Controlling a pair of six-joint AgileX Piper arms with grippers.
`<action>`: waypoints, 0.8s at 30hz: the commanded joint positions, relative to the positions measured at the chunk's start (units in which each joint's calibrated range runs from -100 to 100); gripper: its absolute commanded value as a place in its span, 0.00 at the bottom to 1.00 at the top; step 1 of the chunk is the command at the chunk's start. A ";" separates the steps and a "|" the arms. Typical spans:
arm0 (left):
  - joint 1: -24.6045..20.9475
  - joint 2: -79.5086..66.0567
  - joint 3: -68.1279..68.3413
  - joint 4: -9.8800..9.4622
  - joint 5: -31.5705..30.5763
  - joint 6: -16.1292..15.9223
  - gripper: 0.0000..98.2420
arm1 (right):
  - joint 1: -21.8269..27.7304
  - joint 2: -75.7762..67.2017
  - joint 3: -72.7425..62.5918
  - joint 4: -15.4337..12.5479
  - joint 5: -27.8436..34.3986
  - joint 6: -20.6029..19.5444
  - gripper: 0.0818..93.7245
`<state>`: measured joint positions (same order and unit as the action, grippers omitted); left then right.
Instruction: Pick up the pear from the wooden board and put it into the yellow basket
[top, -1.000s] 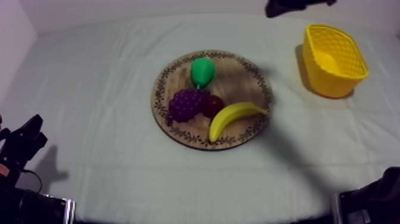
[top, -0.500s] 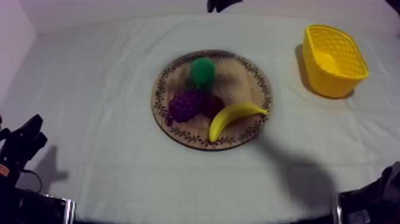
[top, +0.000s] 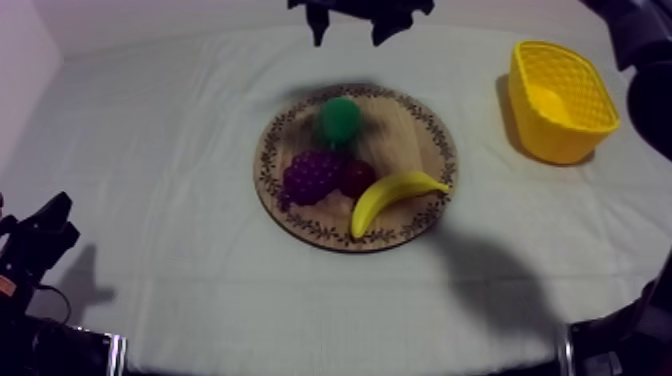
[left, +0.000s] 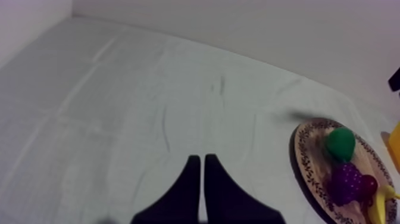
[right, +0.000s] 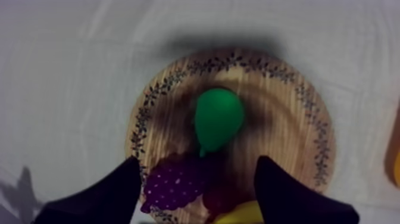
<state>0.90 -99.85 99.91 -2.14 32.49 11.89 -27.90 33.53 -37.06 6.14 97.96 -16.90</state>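
Observation:
The green pear (top: 340, 120) lies on the far part of the round wooden board (top: 405, 140), just behind the grapes. My right gripper (top: 352, 22) hangs open high above the board's far edge, nothing between its fingers. From the right wrist view the pear (right: 218, 118) sits on the board (right: 286, 119) straight below the spread fingers of the right gripper (right: 197, 161). The yellow basket (top: 560, 100) stands at the far right. My left gripper (top: 40, 235) rests low at the left side; its fingers (left: 191, 184) lie together as a wedge, far from the pear (left: 340, 143).
Purple grapes (top: 312, 175), a small red fruit (top: 357, 177) and a banana (top: 395, 195) share the near half of the board. The right arm's shadow falls across the pear and the cloth in front of the board.
My right gripper has swung left from above the basket side to over the board's far edge, and its fingers have spread apart. The left arm has stayed still.

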 joint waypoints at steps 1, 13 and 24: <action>0.00 0.02 -0.02 0.01 0.00 0.00 0.00 | -0.11 3.66 -0.56 0.02 0.03 -0.67 0.66; 0.00 0.02 -0.02 0.01 0.00 0.00 0.00 | 0.32 21.28 -9.68 -0.35 0.02 -3.35 0.66; 0.00 0.02 -0.02 0.01 0.00 0.00 0.00 | 1.51 28.59 -14.45 0.04 0.11 -3.58 0.63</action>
<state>0.90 -99.85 99.91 -2.14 32.49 11.89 -26.40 61.82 -51.45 6.09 97.92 -20.66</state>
